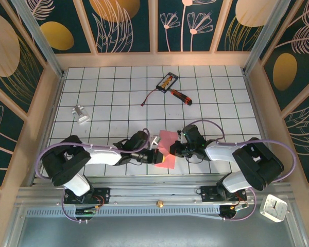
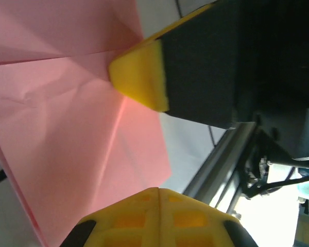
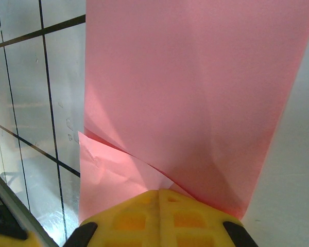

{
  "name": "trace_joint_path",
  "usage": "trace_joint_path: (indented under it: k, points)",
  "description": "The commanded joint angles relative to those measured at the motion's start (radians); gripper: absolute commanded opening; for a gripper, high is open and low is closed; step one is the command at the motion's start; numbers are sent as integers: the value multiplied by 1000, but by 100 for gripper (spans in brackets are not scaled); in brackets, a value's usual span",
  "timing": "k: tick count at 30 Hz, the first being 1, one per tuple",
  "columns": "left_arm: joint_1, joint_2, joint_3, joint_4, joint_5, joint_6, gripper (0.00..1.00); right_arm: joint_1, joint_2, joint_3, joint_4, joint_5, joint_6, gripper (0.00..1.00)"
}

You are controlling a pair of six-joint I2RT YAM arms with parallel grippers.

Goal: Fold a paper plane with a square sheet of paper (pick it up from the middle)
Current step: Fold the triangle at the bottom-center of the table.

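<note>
Listener: What lies between the two arms?

Describer: A thin pink-red sheet of paper (image 1: 167,140), partly folded. It rests on the white tiled table (image 1: 221,118), close to the near edge and about midway left to right. Its far part is a flat strip. Its near part shows creases and overlapping flaps.

Listener: Where are the grippers?

Describer: The left gripper (image 1: 155,154) meets the sheet's near left side, and the right gripper (image 1: 176,149) meets its right side. From above, both dark wrists cover the paper's edges, so its full outline is hidden.

Listener: Are the jaws apart?

Describer: No. In each wrist view the pair of yellow fingers (image 3: 123,221) sits pressed together with just a seam between them, and their tips are against the paper. I cannot tell whether either pair nips a layer, because the tips cover that spot. In the left wrist view, a yellow-tipped black finger (image 2: 139,72) from the other arm overlaps a crease. Contact there is hard to judge.

Listener: Anything else?

Describer: Far across the table, well apart from the paper, lies a red-handled screwdriver (image 1: 181,95). Just beside it is a small black-and-orange card (image 1: 168,81). A small silvery object (image 1: 81,114) sits at far left, too small to make out.
</note>
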Motion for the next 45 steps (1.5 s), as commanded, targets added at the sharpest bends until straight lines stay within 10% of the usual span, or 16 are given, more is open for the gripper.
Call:
trace_joint_path:
  k: [1, 27, 45]
  points:
    - [-2, 48, 15, -28, -12, 45, 0, -12, 9, -26, -158, 106, -26, 0]
    - [-2, 97, -111, -2, 4, 27, 0, 74, -179, -35, -18, 27, 52, 13]
    - [-2, 134, -108, -50, 15, 65, 0, 182, -5, -34, 100, 85, 130, 0]
